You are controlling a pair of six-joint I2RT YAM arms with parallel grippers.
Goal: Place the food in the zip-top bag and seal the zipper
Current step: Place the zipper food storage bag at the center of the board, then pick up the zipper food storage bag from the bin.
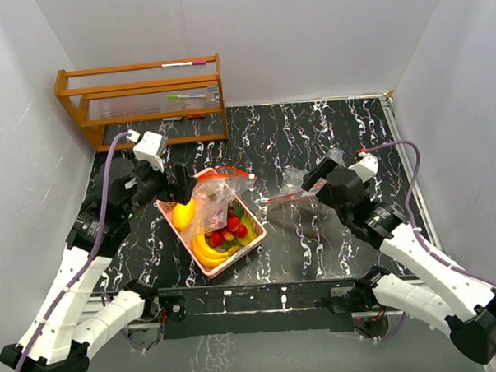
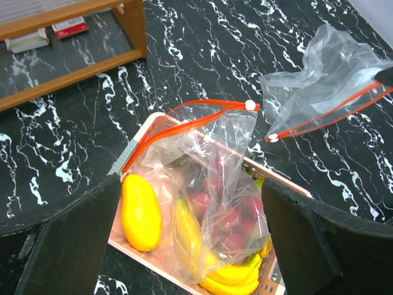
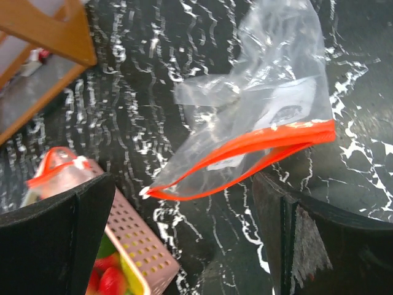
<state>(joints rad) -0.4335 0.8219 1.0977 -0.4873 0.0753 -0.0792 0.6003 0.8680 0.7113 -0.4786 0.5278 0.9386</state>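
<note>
Fingers point(image 2: 73, 239) of the left gripper point(image 2: 190, 184) are standing wide apart over the pink basket point(image 3: 138, 246); the right gripper point(image 3: 178, 196) is gaping too, clamping nothing.
Food, namely mango point(image 2: 140, 212), banana bunch point(image 2: 233, 273) and strawberries point(image 1: 233, 224), is lying in the basket under a limp zip-top bag point(image 2: 227, 153); a second bag point(image 3: 264, 104) is lying crumpled ahead of the right gripper. Film is probably handling light, floppy and slippery; the stiffer orange zipper strip point(image 3: 270, 141) is offering the surest hold.

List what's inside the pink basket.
A yellow mango, a banana bunch and red strawberries, with a clear zip-top bag lying over most of them. The bag and fruit hide the floor of the basket.
</note>
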